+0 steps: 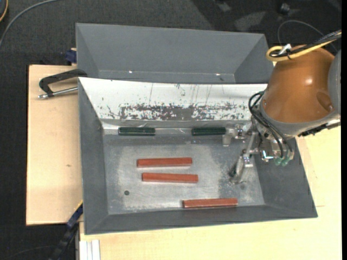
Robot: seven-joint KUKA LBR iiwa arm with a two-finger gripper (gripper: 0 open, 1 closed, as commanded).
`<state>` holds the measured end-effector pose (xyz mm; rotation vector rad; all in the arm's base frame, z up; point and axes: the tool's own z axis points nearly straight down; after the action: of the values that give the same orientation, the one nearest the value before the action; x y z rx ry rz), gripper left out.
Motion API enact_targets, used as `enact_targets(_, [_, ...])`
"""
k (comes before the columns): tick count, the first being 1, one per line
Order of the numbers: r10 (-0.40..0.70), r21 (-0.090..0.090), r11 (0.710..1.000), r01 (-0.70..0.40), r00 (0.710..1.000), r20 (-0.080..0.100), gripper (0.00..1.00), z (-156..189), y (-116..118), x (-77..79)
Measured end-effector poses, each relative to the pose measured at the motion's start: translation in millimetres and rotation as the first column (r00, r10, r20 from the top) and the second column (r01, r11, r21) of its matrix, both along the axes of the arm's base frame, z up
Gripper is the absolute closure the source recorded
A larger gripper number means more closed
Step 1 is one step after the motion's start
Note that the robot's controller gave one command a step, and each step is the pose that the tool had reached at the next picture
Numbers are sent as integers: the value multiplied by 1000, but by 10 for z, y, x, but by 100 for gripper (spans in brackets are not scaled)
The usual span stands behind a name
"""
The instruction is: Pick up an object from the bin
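My gripper [237, 172] hangs low over the right part of the bin floor, with bare metal under it. A reddish-brown flat bar [210, 202] lies along the front wall, just in front of and left of the gripper. Two more bars of the same kind lie side by side in the middle of the floor, one [169, 178] nearer the front wall and one [164, 162] behind it. A dark green bar [208, 130] rests at the foot of the back wall, behind and left of the gripper. I see nothing held in the gripper.
A second dark green bar [136, 130] lies at the back wall further left. A small dark speck [127, 193] sits on the floor at the front left. The arm with its orange cover comes in over the bin's right rim.
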<state>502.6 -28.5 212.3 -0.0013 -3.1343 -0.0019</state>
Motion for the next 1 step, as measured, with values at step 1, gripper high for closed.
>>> enact_targets(1, [161, 3, 987, -161, 987, 3, 0, -866, 1248, 202])
